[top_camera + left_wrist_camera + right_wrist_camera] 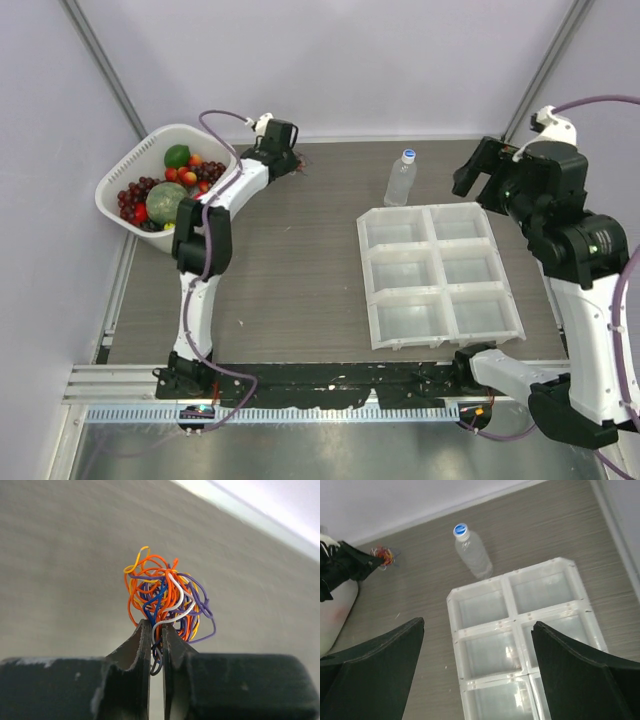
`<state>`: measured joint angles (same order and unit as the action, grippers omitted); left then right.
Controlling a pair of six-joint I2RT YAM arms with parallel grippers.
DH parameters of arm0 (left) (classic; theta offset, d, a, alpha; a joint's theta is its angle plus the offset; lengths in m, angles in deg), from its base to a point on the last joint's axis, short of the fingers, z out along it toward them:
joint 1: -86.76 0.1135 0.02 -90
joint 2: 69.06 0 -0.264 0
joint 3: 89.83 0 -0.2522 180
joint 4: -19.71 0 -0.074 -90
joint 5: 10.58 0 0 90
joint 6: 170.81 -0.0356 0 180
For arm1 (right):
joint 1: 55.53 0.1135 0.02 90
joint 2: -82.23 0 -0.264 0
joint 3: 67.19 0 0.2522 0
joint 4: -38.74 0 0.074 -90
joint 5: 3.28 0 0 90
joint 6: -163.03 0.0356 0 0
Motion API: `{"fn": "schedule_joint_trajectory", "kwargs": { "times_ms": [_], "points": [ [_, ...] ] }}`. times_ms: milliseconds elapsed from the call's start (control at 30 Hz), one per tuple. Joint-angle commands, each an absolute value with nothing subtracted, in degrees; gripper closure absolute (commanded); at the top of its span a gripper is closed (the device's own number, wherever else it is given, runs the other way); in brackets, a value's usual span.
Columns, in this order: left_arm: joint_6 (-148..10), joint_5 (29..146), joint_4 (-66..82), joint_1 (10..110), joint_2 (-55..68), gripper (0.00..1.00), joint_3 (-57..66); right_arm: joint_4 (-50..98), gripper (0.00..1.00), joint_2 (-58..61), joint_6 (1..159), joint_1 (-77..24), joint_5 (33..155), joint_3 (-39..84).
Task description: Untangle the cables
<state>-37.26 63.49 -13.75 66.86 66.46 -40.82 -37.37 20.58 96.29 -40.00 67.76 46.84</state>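
A tangled ball of thin orange, blue, purple and white cables (167,602) is pinched in our left gripper (156,628), fingers pressed onto the strands, near the bench's far edge, left of centre. Our right gripper (478,624) hangs with fingers spread wide above the white six-compartment plastic tray (475,587) toward the right edge, with a clear blue-capped plastic bottle (472,552) standing just beyond.

tangled cables (167,602) between pinching fingers (134,655)
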Motion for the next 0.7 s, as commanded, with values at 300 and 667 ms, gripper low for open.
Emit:
{"fn": "schedule_joint_trajectory", "kwargs": {
  "times_ms": [300,667],
  "points": [
    [-32.83,94.0,-16.02,61.98,14.54,1.0,14.14,-15.31,0.36,19.21,103.95,-35.07,104.65,17.97],
    [-34.75,95.16,-24.18,61.98,2.67,0.42,24.19,-1.85,0.36,7.71,108.7,-18.46,102.01,12.41]
  ]
}}
